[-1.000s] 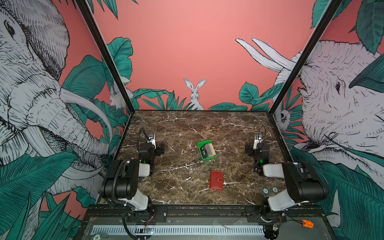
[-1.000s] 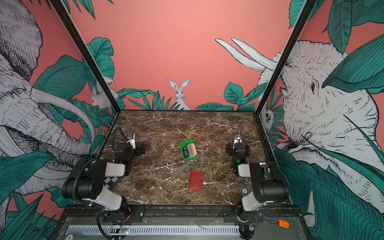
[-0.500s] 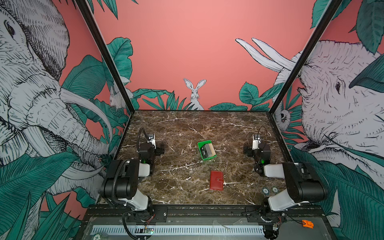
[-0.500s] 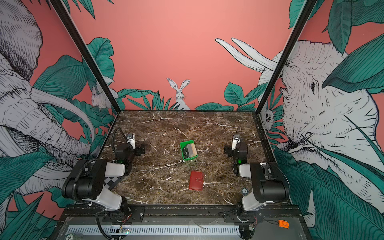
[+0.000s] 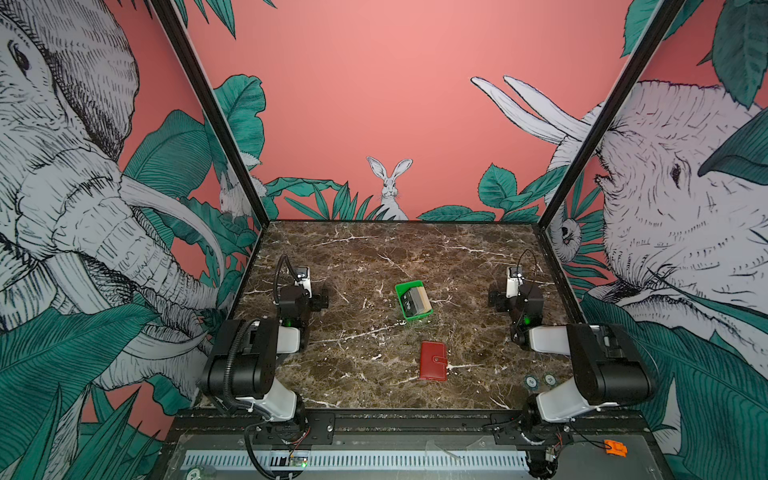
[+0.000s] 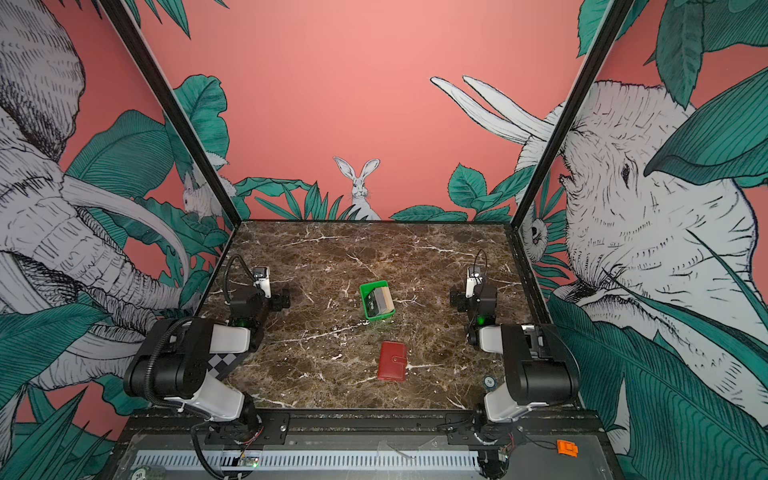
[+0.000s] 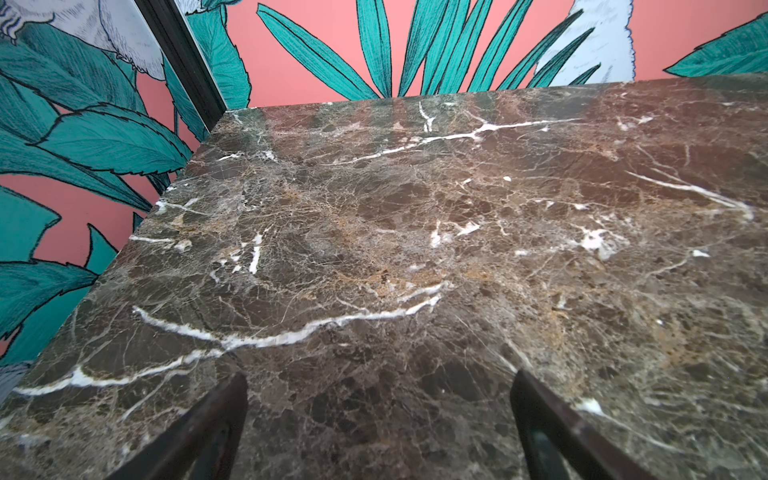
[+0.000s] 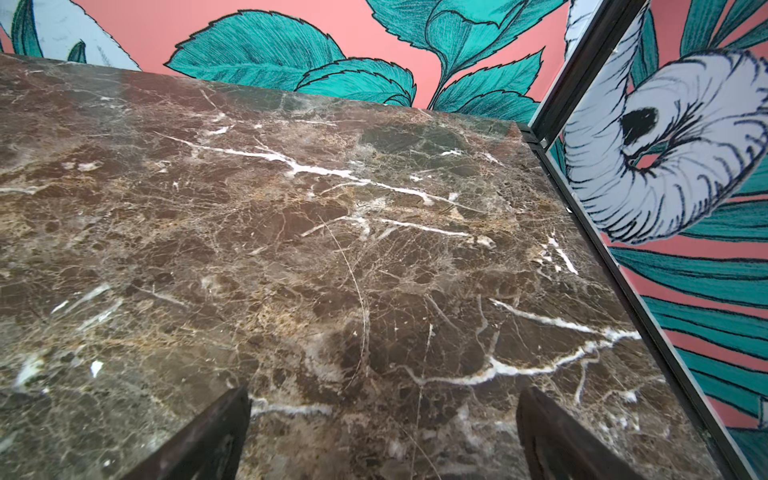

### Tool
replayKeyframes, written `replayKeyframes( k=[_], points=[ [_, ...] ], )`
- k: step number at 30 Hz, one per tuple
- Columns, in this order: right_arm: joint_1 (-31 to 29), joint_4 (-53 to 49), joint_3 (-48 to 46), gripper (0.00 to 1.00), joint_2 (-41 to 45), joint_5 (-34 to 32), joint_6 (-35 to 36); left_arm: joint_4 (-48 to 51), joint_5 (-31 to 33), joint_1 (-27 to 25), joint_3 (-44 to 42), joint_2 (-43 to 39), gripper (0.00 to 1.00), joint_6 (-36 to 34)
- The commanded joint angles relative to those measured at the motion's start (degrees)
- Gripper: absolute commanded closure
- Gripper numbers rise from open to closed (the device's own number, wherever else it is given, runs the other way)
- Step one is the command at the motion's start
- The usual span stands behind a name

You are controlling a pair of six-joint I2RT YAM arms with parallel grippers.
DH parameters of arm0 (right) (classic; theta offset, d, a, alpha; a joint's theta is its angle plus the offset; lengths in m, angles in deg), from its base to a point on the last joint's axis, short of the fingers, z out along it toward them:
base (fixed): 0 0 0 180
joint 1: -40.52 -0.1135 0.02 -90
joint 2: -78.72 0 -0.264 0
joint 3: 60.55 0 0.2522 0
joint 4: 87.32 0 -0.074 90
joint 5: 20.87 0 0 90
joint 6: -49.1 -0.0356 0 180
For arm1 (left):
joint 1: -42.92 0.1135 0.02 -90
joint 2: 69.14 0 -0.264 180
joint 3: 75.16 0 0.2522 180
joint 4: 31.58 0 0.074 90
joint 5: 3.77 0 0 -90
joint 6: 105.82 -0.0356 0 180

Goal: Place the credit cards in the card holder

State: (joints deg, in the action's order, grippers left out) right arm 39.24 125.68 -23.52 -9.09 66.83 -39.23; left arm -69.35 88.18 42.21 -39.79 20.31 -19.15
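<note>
The credit cards (image 5: 414,302) (image 6: 380,302) stand stacked on edge in a green tray (image 5: 404,287) near the table's middle, dark ones with white lettering beside a pale beige one. The card holder (image 5: 433,360) (image 6: 392,360), a red wallet with a snap tab, lies closed nearer the front. My left gripper (image 7: 379,376) (image 5: 305,289) hovers open over bare marble at the left. My right gripper (image 8: 383,390) (image 5: 516,289) hovers open over bare marble at the right. Neither wrist view shows the cards or the holder.
Printed walls with black corner posts (image 5: 582,137) enclose the marble table (image 5: 374,257) on three sides. Two small round tokens (image 5: 539,380) lie by the right arm's base. A checkerboard patch (image 6: 222,363) shows under the left arm. An orange connector (image 5: 615,448) sits off the table in front.
The right wrist has shifted very slightly to the right and turned a little. The left arm, cards and card holder have not moved. Both grippers stay open.
</note>
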Motion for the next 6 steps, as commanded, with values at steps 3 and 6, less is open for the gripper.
replayKeyframes(
  k=[3, 6],
  points=[
    [0.14, 0.44, 0.55, 0.02, 0.07, 0.42, -0.77, -0.35, -0.54, 0.10, 0.81, -0.68, 0.01, -0.92],
    [0.14, 0.55, 0.26, 0.02, 0.35, 0.24, -0.75, -0.36, -0.52, 0.13, 0.81, -0.67, 0.01, -0.97]
  ],
)
